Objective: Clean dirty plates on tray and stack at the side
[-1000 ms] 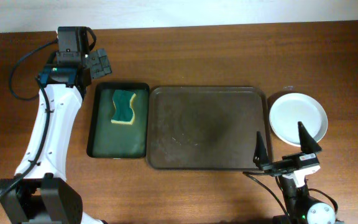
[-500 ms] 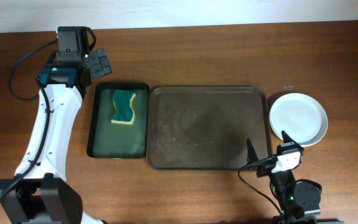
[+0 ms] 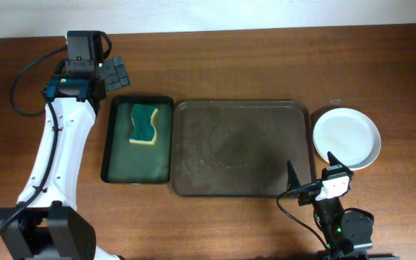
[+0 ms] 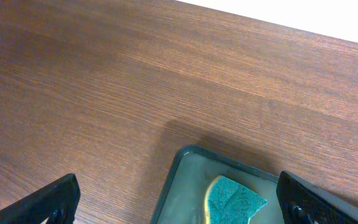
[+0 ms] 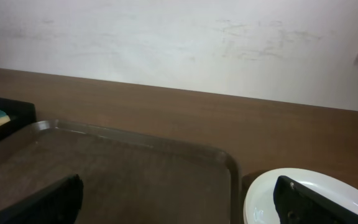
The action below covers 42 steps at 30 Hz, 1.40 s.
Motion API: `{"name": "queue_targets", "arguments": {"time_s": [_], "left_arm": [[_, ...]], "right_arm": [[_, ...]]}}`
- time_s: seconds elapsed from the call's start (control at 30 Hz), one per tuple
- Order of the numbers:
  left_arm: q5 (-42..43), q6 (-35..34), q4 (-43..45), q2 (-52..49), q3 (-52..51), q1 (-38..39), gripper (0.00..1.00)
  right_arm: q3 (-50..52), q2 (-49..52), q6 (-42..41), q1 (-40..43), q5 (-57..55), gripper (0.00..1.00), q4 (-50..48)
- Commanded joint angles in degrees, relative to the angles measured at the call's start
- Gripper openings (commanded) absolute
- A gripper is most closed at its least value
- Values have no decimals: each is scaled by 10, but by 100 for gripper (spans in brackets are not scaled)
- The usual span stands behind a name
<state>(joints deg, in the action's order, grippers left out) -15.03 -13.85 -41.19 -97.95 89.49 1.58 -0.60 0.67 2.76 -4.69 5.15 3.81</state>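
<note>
The white plates (image 3: pixel 346 137) sit stacked on the table just right of the dark brown tray (image 3: pixel 240 148); how many are in the stack I cannot tell. The tray holds no plate. In the right wrist view the stack (image 5: pixel 303 199) is at the lower right and the tray (image 5: pixel 135 168) at the lower left. My right gripper (image 3: pixel 310 173) is open and empty, low at the tray's front right corner. My left gripper (image 3: pixel 118 72) is open and empty above the table, behind the black tray.
A narrower black tray with a greenish bottom (image 3: pixel 137 141) lies left of the brown tray and holds a green and yellow sponge (image 3: pixel 144 123). Both show in the left wrist view, the sponge (image 4: pixel 234 200) in the tray's back part (image 4: pixel 185 162).
My right arm drew back toward the table's front edge and its gripper dropped lower between one second and half a second ago. Since then nothing has moved. The left arm stayed still.
</note>
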Motion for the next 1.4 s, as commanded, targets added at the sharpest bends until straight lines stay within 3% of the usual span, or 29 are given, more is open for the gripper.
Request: {"name": "queue_targets", "arguments": {"time_s": [0.0,0.2,0.33,0.5,0.6,0.7,0.9,1.0,1.1,1.37], "left_arm": [[-3,7,-1,2,2,0,99],[-2,7,-29,40,-6,27,99],[-2,7,-53,183,-6,92,99],[-4,7,-74,336,-9,100,100],[-9,7,-84,413,-62,100,100],[-8,6,-66,525,-188,97,99],[13,6,183,801,-492,72,99],[50,6,425,897,-609,50,99],[73,6,563,947,-683,39,99],[80,2,652,977,-824,19,100]], "right_arm": [[3,-5,-7,3,-9,98,3],[3,-5,-6,3,-9,98,3],[3,-5,-6,3,-9,98,3],[3,-5,-6,3,-9,98,3],[3,-5,-6,3,-9,98,3],[3,-5,-6,3,-9,98,3],[3,-5,-6,3,-9,98,3],[3,-5,-6,3,-9,98,3],[3,-5,-6,3,-9,98,3],[3,-5,-6,3,-9,98,3]]}}
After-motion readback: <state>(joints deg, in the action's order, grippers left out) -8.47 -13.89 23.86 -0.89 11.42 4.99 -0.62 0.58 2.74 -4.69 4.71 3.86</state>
